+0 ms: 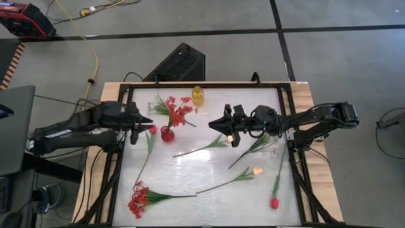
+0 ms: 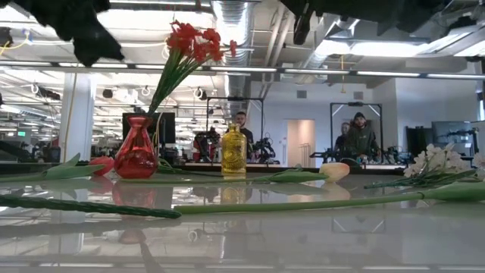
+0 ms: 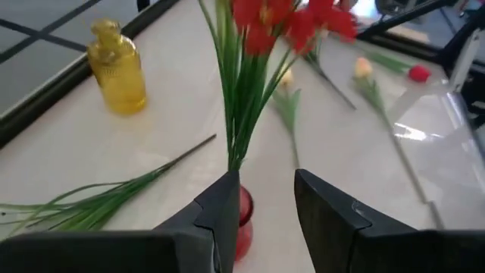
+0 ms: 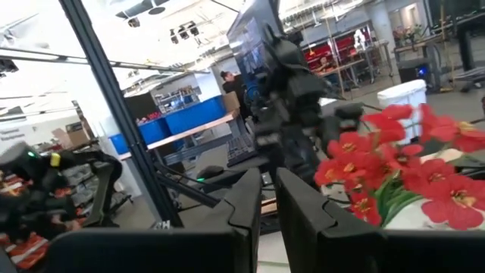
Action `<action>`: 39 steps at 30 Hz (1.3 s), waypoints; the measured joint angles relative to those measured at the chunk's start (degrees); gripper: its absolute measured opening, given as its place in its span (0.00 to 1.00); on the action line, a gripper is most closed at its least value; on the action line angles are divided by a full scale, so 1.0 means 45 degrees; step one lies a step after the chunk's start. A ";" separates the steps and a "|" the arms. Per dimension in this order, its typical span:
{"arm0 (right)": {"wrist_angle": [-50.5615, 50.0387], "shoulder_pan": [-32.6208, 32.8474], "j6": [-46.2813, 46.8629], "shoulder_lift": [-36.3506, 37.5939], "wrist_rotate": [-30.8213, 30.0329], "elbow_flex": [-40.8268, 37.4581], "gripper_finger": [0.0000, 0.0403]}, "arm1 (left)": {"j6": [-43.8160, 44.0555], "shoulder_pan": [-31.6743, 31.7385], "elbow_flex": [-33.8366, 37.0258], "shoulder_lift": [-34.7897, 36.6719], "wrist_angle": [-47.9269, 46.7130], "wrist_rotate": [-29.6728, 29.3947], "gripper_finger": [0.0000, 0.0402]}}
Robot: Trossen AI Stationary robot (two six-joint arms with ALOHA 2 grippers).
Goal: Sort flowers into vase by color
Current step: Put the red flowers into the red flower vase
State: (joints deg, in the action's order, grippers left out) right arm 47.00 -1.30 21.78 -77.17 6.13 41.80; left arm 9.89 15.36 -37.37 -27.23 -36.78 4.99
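Two dark arms are hovering over the white table (image 1: 190,209). One red spray (image 1: 179,111) is already standing in the red vase (image 1: 167,133), near the yellow bottle (image 1: 198,95). The left gripper (image 3: 264,216) is hanging just above that vase, fingers apart and holding nothing. The right gripper (image 4: 268,199) is waiting mid-table, fingers nearly together and empty. A second red spray (image 1: 139,199), cream tulips (image 1: 256,171), a red tulip (image 1: 274,203) and a white-blossom spray (image 2: 438,163) are lying loose on the table.
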 joint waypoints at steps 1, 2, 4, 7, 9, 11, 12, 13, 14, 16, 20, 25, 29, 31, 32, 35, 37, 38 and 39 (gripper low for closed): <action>0.0005 -0.0029 0.0000 0.0000 0.0000 0.0000 0.18 | 0.0076 -0.0018 -0.0380 -0.0030 -0.0341 0.0125 0.28; 0.0005 -0.0088 0.0000 0.0000 0.0000 0.0000 0.18 | 0.0139 -0.0063 -0.0722 -0.0042 -0.0670 0.0276 0.28; 0.0005 -0.0150 0.0004 0.0000 0.0000 0.0000 0.18 | 0.0176 -0.0219 -0.1372 -0.0172 -0.1268 0.0692 0.28; 0.0005 -0.0167 0.0044 0.0000 -0.0005 0.0000 0.18 | 0.0455 -0.0688 -0.1940 -0.0417 -0.1704 0.1429 0.28; 0.0009 -0.0094 0.0050 0.0000 -0.0006 0.0000 0.18 | 0.0889 -0.1200 -0.1994 -0.0652 -0.1619 0.1963 0.28; 0.0005 0.0085 0.0053 0.0000 -0.0010 0.0000 0.18 | 0.1331 -0.1931 -0.1999 -0.1065 -0.1616 0.2325 0.28; 0.0010 0.0201 0.0053 0.0000 -0.0010 0.0000 0.18 | 0.1575 -0.2380 -0.1999 -0.1363 -0.1629 0.2447 0.28; 0.0010 0.0333 0.0053 0.0000 -0.0010 0.0000 0.18 | 0.1816 -0.2883 -0.1999 -0.1688 -0.1619 0.2532 0.28; 0.0010 0.0477 0.0053 0.0000 -0.0010 0.0000 0.18 | 0.2109 -0.3463 -0.1999 -0.2008 -0.1608 0.2533 0.28; 0.0003 0.0757 0.0044 0.0000 -0.0005 0.0000 0.18 | 0.2913 -0.4750 -0.1999 -0.2756 -0.1467 0.2427 0.28; -0.0137 0.1296 0.0039 0.0000 0.0184 -0.0005 0.18 | 0.4997 -0.7442 -0.1998 -0.4317 -0.0618 0.2032 0.28; -0.0585 0.1834 0.0044 0.0005 0.1953 -0.0005 0.18 | 0.6788 -1.0437 -0.1994 -0.6646 0.1574 0.1453 0.28; -0.1122 0.2319 0.0034 0.0005 0.2648 -0.0005 0.18 | 0.8077 -1.1799 -0.1997 -0.8862 0.3903 0.0640 0.29; -0.1468 0.2513 0.0021 0.0005 0.3128 -0.0005 0.18 | 0.9000 -1.1921 -0.2174 -1.0032 0.4496 0.0573 0.29; -0.1603 0.2590 0.0001 0.0005 0.3356 -0.0005 0.18 | 0.9422 -1.1916 -0.2376 -1.0606 0.4483 0.0579 0.30; -0.2106 0.2807 -0.0321 0.0005 0.3893 -0.0005 0.18 | 0.9557 -1.1862 -0.3200 -1.2076 0.4260 0.0697 0.32; -0.2550 0.2923 -0.1000 0.0005 0.4130 -0.0005 0.18 | 0.8976 -1.1803 -0.3857 -1.2934 0.3871 0.0603 0.35; -0.2748 0.3003 -0.1230 0.0005 0.4183 -0.0005 0.18 | 0.8692 -1.1773 -0.4135 -1.3308 0.3571 0.0501 0.36; -0.2886 0.3065 -0.1255 0.0005 0.4239 -0.0009 0.18 | 0.8364 -1.1724 -0.4438 -1.3679 0.3133 0.0452 0.38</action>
State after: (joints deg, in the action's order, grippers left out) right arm 34.02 12.49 16.13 -77.14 25.20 41.76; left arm 47.53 -37.40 -57.34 -88.78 -22.68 7.03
